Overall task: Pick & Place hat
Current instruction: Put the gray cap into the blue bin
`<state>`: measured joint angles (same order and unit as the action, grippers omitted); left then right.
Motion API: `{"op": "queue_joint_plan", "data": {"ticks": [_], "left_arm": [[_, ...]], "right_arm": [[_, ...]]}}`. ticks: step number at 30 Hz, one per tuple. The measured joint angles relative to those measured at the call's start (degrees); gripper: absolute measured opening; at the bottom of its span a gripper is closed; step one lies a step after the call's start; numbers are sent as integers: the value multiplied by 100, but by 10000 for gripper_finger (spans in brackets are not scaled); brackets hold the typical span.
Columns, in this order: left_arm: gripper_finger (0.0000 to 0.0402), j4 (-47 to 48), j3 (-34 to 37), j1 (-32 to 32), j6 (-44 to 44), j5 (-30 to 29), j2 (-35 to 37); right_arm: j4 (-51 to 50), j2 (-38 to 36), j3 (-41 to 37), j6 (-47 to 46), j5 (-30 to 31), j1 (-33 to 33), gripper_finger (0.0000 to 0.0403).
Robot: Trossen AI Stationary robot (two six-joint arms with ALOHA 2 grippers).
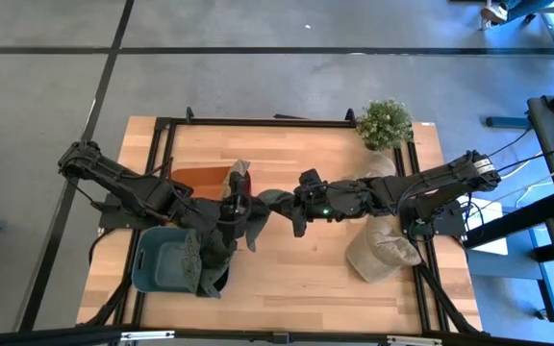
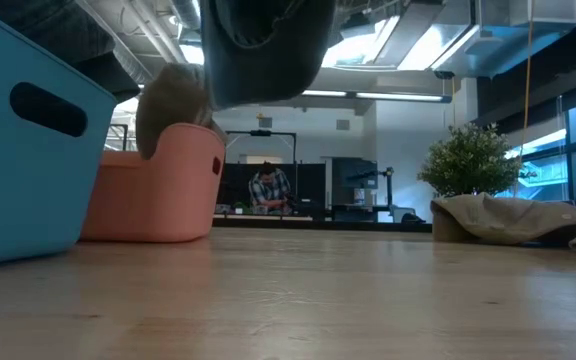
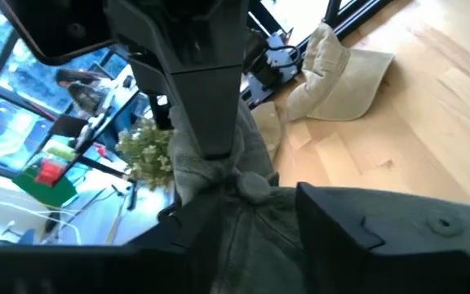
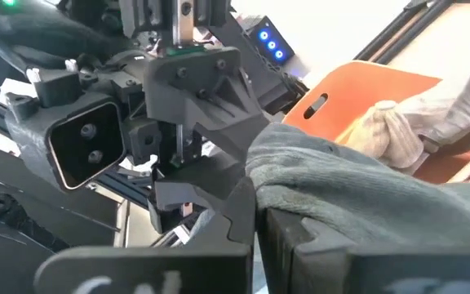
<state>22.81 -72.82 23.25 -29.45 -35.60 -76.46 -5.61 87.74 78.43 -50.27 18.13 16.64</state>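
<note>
A dark grey-green hat [image 1: 263, 206] hangs above the middle of the table between my two grippers; in the low view the hat [image 2: 263, 45] is well clear of the tabletop. My right gripper [image 1: 285, 205] comes in from the table's right and is shut on it. My left gripper [image 3: 276, 233] faces it from the table's left. Its fingers stand apart, with the hat's cloth [image 3: 255, 224] between them. My left gripper has the hat's cloth lying between its spread fingers [image 3: 357, 224]; whether they touch it I cannot tell. My right gripper pinches a bunched fold of the hat [image 4: 300, 200] between its two fingers, coming nearly level from the table's right. The hat is lifted clear and sags below the fingers.
A blue basket [image 1: 152, 264] with a dark hat in it stands at the near left. An orange basket [image 1: 200, 178] holding a beige hat [image 1: 239, 173] stands behind it. More beige hats [image 1: 383, 252] lie at the right, near a small potted plant [image 1: 385, 123]. A person sits far behind the table.
</note>
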Motion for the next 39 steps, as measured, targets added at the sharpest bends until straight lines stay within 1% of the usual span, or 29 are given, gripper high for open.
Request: {"op": "queue_joint_plan", "data": {"ticks": [4, 6, 8, 11, 16, 27, 35, 39], "left_arm": [[179, -23, 0, 48, -26, -78, 11], [186, 12, 0, 45, -23, -130, 13], [191, 53, 0, 62, 13, -306, 13], [192, 85, 0, 206, -15, -640, 26], [188, -35, 0, 418, -114, -741, 68], [188, -182, -9, 597, -135, -654, 68], [186, -194, -11, 486, -75, -689, 68], [188, -167, -11, 371, 123, -856, 68]], "right_arm": [[202, 0, 0, -1, -6, 1, 7], [253, 0, 0, -5, -4, 0, 7], [230, 0, 0, -10, 6, -4, 7], [96, 2, 0, -48, 8, -4, 7], [-15, 2, 0, -49, -24, 9, 7], [-53, 7, -7, -10, 7, -38, 7], [70, 7, -8, 134, -15, -48, 7], [271, 7, -9, 278, -164, -50, 7]]}}
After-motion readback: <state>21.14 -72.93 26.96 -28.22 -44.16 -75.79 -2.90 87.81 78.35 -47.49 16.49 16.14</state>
